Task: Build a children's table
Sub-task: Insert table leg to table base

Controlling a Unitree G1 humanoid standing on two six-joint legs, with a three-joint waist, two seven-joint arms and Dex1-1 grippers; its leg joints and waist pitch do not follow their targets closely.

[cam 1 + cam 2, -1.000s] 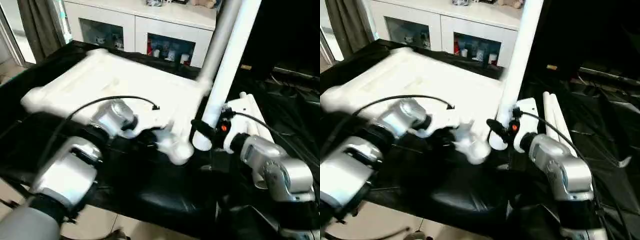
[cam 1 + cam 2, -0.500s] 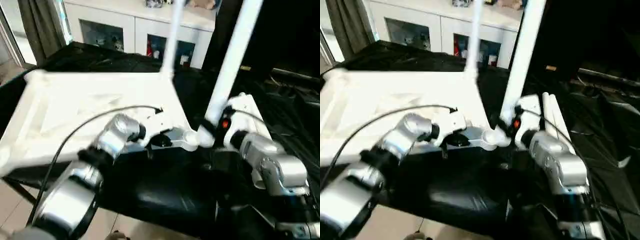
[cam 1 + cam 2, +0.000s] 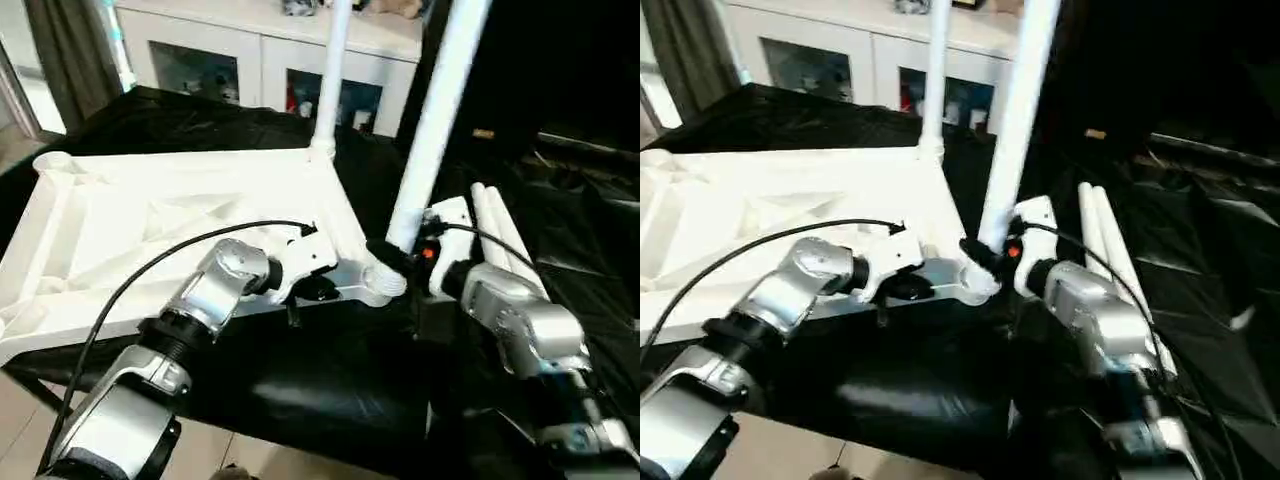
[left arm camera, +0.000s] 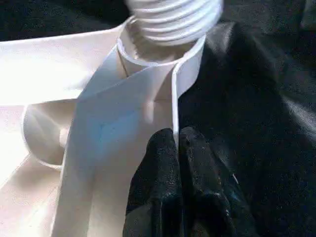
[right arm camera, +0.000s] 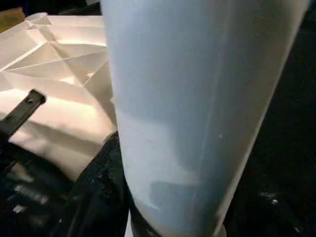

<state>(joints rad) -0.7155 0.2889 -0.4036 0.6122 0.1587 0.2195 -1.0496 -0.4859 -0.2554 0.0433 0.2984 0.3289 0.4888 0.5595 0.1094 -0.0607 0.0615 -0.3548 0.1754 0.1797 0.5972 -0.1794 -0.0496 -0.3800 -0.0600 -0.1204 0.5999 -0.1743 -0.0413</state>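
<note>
Two silver-armed grippers worked at the same near corner of the large white plastic rectangular tabletop [image 3: 180, 215], which lay upside down with its ribbed underside up on the black-draped work table [image 3: 330, 380]. The left gripper [image 4: 178, 143] had its two black fingers [image 4: 163, 163] pressed together, and they sat against the thin upright edge of the tabletop's rim just short of the round corner socket [image 3: 385, 283]; whether that edge was pinched between them could not be told. Directly ahead of that gripper, the threaded end of a long white tube leg [image 3: 432, 120] was held just over the mouth of the socket, its ridges showing just above the rim in the left wrist view. The right gripper [image 3: 392, 258] stood about half open with its fingers around the lower part of this same leg, close above the socket, and the leg rose steeply from it, leaning a little away from upright. Beyond both grippers, at the far corner on the same side of the tabletop, a second white tube leg [image 3: 332, 70] stood upright in its socket. Just beside the right gripper, on its outer side, two more white tube legs [image 3: 500, 235] lay side by side on the black cloth. Behind the work table stood a white cabinet with glass doors [image 3: 250, 60].
</note>
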